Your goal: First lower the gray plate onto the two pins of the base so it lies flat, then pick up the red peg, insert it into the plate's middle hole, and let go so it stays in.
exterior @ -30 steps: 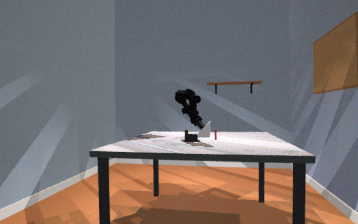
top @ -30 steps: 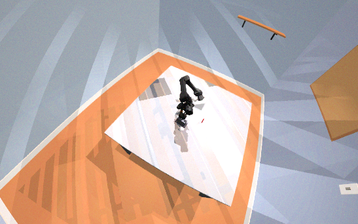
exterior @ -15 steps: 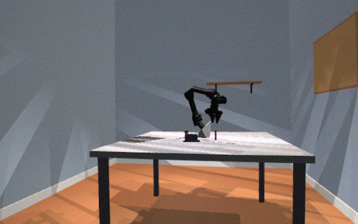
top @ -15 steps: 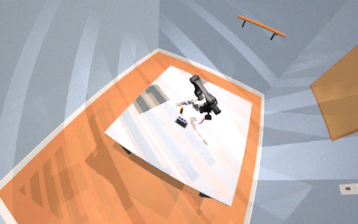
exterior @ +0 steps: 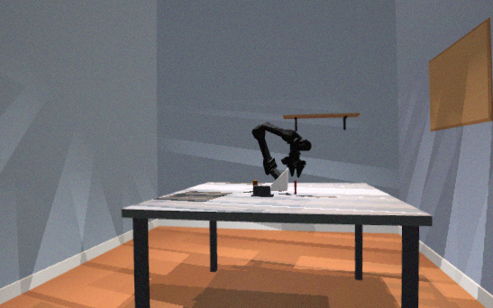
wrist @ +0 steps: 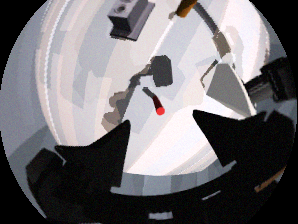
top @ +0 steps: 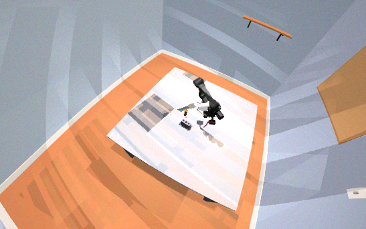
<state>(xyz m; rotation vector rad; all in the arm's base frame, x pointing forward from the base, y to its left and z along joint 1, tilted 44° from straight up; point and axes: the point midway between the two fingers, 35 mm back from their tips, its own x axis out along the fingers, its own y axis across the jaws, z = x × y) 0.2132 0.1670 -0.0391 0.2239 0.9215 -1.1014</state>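
The dark base (top: 184,126) stands on the white table top. The gray plate (top: 186,123) lies on top of it, its holes showing. The red peg (top: 207,124) (exterior: 295,186) (wrist: 158,106) stands upright on the table to the right of the base. My gripper (top: 209,122) (exterior: 296,175) (wrist: 162,117) is open and empty. It hangs just above the peg, and in the wrist view the peg shows between the two dark fingers.
A small orange-topped cylinder (top: 186,112) (exterior: 255,183) stands behind the base. A white wedge (exterior: 281,183) (wrist: 226,86) stands near the arm's foot, close to the peg. A dark striped patch (top: 151,112) (exterior: 193,195) marks the table's left part.
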